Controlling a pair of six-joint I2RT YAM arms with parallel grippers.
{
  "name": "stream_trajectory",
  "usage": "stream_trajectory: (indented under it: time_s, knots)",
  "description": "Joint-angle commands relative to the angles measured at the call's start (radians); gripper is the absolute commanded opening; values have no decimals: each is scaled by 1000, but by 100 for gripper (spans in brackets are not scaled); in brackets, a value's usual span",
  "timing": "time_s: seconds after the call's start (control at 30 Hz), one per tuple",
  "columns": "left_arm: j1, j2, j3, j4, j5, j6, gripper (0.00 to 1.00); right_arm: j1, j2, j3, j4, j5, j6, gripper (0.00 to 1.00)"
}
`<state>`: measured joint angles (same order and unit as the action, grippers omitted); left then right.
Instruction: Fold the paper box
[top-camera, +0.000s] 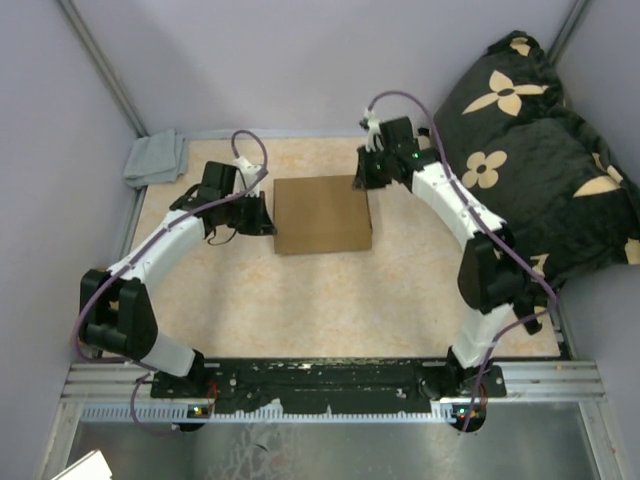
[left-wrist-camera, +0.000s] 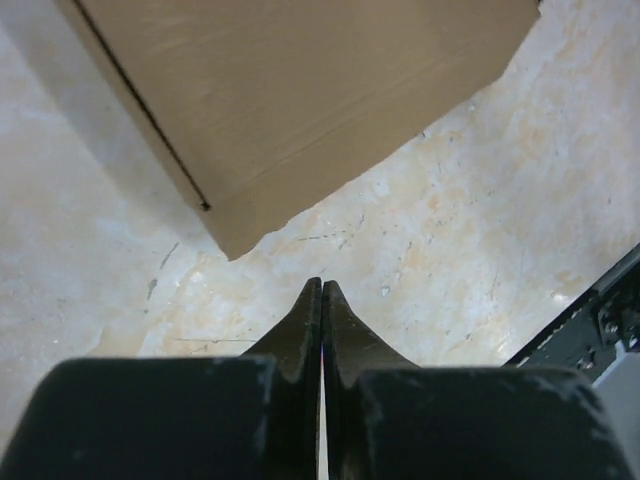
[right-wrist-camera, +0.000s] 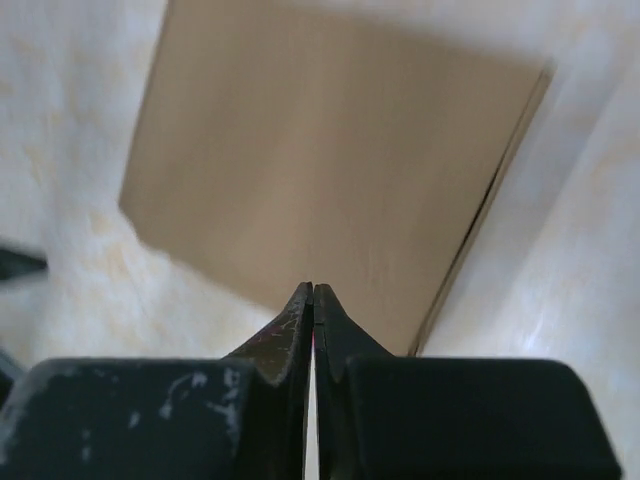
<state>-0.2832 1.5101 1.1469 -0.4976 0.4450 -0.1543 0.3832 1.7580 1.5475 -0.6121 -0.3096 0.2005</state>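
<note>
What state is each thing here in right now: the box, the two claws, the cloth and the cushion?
paper box: folded shut, lying flat on the table.
left gripper: shut, empty, tips just short of the box's corner.
right gripper: shut, empty, by the box's far right corner.
grey cloth: folded, at the table's far left corner.
cushion: slumped at the table's right side.

Paper box (top-camera: 322, 213): plain brown. Tabletop (top-camera: 300, 300): mottled cream-orange. Cushion (top-camera: 530, 150): black, tan flower motifs. Cloth (top-camera: 157, 158): grey. Left arm (top-camera: 165, 245), right arm (top-camera: 447, 200): white links, black joints, purple cables (top-camera: 79, 312).
</note>
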Motion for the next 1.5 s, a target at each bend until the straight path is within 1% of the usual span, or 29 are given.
stream_trajectory:
  time_s: [0.0, 0.13, 0.2, 0.27, 0.43, 0.6, 0.67, 0.77, 0.83, 0.9, 1.03, 1.1, 1.23, 1.3, 1.37, 1.47]
  knots:
    - [-96, -3, -43, 27, -58, 136, 0, -11, 254, 250, 250, 82, 72, 0]
    - [-168, 2, -83, 69, -145, 158, 0, -9, 563, 615, 195, 69, 108, 2]
    - [-183, 6, -99, 90, -184, 157, 1, -6, 655, 722, 194, 67, 125, 4]
    - [-197, 13, -112, 108, -229, 152, 3, -2, 700, 759, 215, 59, 135, 6]
    - [-224, 83, -137, 171, -283, 127, 7, 5, 738, 750, 236, 13, 100, 10]
    - [-259, 203, -85, 198, -426, 83, 7, 16, 807, 841, 73, -123, 14, 11]
    - [-271, 233, -63, 212, -465, 64, 6, 21, 805, 819, 32, -175, -12, 11]
    - [-287, 248, -60, 251, -586, 1, 4, 28, 780, 753, 6, -274, -10, 11]
    - [-289, 237, -78, 295, -655, -60, 4, 45, 772, 731, -47, -329, -30, 11]
    - [-294, 205, -102, 359, -690, -114, 4, 72, 765, 711, -109, -372, -62, 11]
    - [-327, 124, -172, 512, -693, -112, 5, 138, 713, 600, -132, -456, -100, 11]
    - [-353, 112, -180, 538, -689, -117, 5, 165, 694, 564, -139, -494, -117, 12]
    - [-411, 82, -200, 551, -713, -102, 5, 189, 691, 561, -172, -585, -135, 12]
    - [-426, 46, -238, 595, -671, -92, 6, 191, 693, 560, -175, -650, -139, 12]
    - [-435, 14, -259, 615, -618, -88, 8, 191, 693, 571, -183, -610, -134, 14]
    - [-445, -21, -260, 567, -564, -104, 11, 180, 689, 600, -211, -500, -148, 16]
